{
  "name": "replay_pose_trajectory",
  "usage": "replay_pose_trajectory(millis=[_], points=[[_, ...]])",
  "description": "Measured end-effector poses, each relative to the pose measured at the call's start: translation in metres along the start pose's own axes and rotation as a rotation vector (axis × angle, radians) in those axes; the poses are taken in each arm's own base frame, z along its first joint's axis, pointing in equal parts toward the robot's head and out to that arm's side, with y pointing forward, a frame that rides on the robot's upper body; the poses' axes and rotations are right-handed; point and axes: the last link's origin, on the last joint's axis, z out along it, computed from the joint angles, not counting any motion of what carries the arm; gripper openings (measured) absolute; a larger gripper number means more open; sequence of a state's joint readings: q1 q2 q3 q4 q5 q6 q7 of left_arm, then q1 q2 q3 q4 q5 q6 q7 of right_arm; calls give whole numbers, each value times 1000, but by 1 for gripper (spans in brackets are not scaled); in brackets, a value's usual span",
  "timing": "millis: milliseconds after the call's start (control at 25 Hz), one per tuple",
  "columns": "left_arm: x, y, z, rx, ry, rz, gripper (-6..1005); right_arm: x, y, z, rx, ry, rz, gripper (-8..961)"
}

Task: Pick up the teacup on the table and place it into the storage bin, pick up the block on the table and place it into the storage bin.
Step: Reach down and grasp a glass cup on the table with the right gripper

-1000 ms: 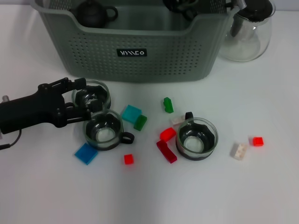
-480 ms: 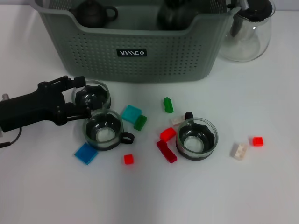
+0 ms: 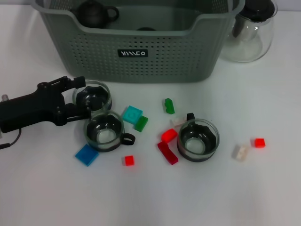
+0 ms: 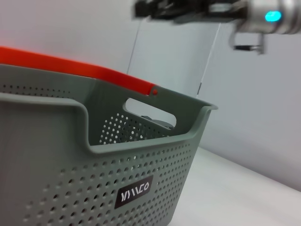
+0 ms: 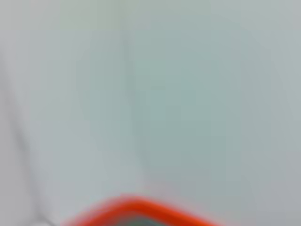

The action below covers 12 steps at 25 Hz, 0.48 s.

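Three glass teacups stand on the white table (image 3: 56,197): one (image 3: 92,96) below my left gripper's (image 3: 82,99) spread fingers, not clenched, a second (image 3: 104,131) touching it, a third (image 3: 198,140) well apart. Small blocks lie scattered between them, among them a teal block (image 3: 132,114), a green block (image 3: 169,106) and a red block (image 3: 129,160). Just behind stands the storage bin (image 3: 136,47), a dark teapot (image 3: 94,12) inside, a clear pitcher (image 3: 248,30) beside it. My right gripper is raised above the bin.

Lab-like white table (image 3: 235,197), blank walls.
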State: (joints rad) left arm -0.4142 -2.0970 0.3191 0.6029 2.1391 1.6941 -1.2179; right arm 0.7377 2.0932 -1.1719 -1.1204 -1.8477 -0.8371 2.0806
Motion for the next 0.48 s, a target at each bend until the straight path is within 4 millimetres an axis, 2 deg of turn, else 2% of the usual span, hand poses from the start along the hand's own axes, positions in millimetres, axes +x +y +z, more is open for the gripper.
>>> replay_pose_trajectory(millis=[80,120,160,280,360,440,480], points=[[0,0,0,2,0,-1,862,3,5,-37,-128,-106,-15,457],[-1,0,-1,2,0,-2,862,6,7,-69,-232,-173,-31,464],[-1,0,-1,3,0,-3,862,6,7,-69,-232,-173,-31,463],[-1,-1,-3,13,6,-6,862,17,11,-116,-383,-174,-65,460],[-1,-2,-5,19,8,-7,862,31,17,-137,-470,-66,-120,458],[0,-3,-6,26,10,-10,862,46,23,-144,-511,87,-187,451],[0,-3,-7,29,12,-10,862,60,30,-145,-536,215,-233,447]])
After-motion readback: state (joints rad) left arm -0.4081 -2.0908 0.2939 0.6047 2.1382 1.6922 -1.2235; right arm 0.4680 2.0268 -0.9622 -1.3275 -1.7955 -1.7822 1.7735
